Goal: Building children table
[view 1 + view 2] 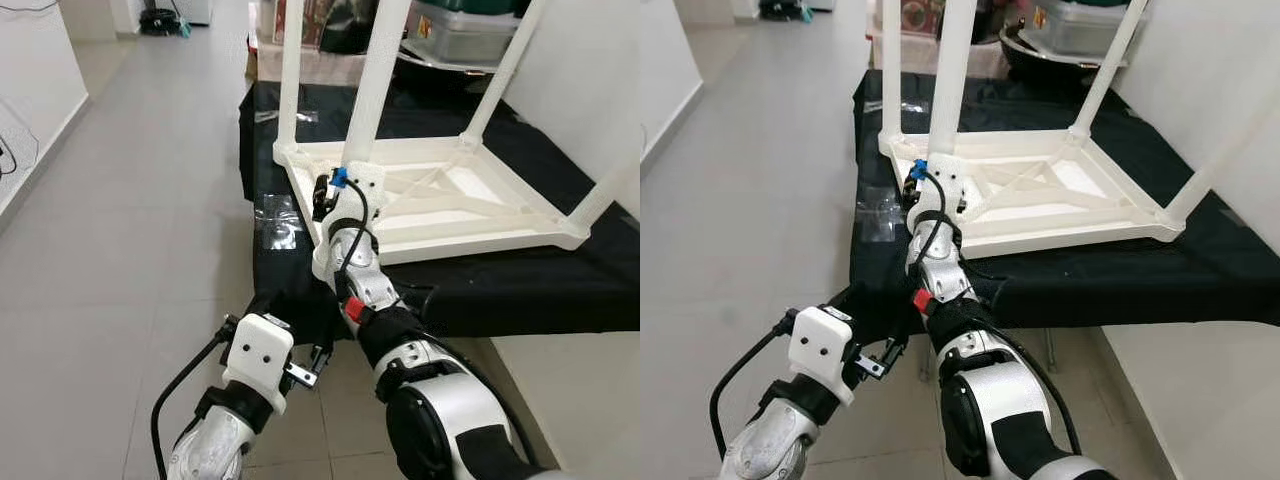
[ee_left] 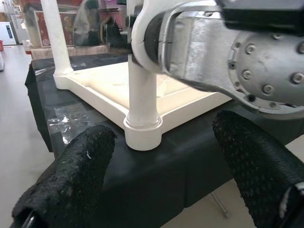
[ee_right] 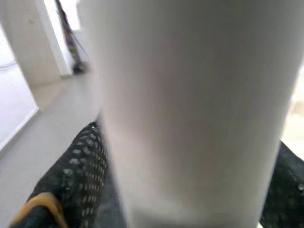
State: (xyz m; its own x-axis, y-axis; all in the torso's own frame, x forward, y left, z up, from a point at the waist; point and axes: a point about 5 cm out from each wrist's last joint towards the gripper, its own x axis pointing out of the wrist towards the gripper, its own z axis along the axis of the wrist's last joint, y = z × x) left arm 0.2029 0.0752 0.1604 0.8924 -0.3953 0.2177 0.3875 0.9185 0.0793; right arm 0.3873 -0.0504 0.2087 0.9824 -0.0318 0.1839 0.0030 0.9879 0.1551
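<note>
A white children's table point(image 1: 450, 200) lies upside down on a black-covered surface point(image 1: 560, 285), its legs pointing up. My right arm reaches forward to the nearest corner leg point(image 1: 372, 90), and my right gripper point(image 1: 336, 192) sits partway up that leg. In the right wrist view the white leg point(image 3: 190, 109) fills the gap between the black fingers point(image 3: 76, 180), which stand open on either side of it. My left gripper point(image 2: 161, 190) hangs low in front of the black surface's edge, open and holding nothing, facing the same leg point(image 2: 142, 95).
Grey tiled floor point(image 1: 130, 200) stretches away on the left. Boxes and a plastic bin point(image 1: 460, 30) stand behind the black surface. A white wall point(image 1: 600, 70) runs along the right. Clear tape or plastic point(image 1: 278, 225) lies on the black cover near the corner.
</note>
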